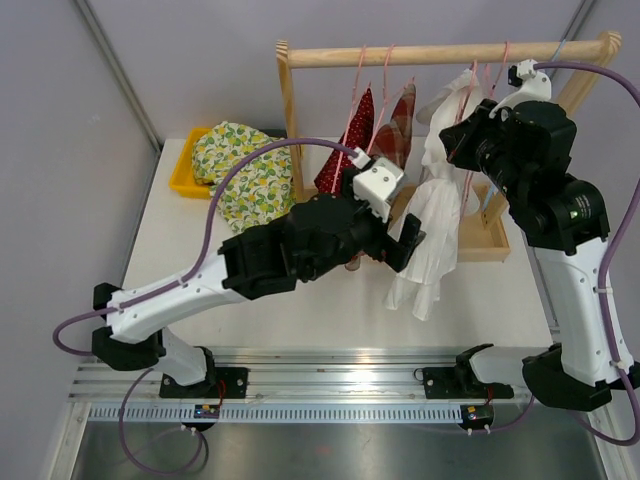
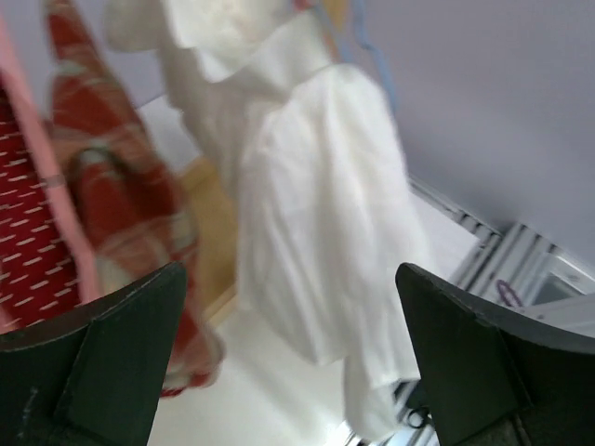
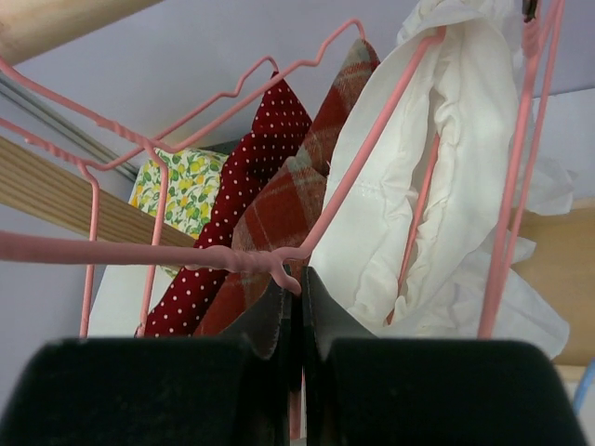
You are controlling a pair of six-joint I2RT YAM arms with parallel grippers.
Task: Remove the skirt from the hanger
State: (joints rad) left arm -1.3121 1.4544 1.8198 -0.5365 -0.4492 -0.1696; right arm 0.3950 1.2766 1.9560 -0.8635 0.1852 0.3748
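Early in the removal, I'd say: the right tool (image 3: 293,290) is pressed together on the twisted neck of a pink wire hanger (image 3: 139,252), while the left tool (image 2: 290,279) stands spread before the white skirt (image 2: 316,214). The skirt hangs at the wooden rack (image 1: 440,53), soft, ruffled and limp, drooping toward the worktop (image 1: 300,310). Next the left must close on a fold and draw it off the thin wire

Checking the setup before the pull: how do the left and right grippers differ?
The left gripper is open, nothing between its fingers; the right gripper is shut on the twisted neck of the pink hanger. The left faces the white garment; the right is up among other hanger wires. Both are at the wooden rack.
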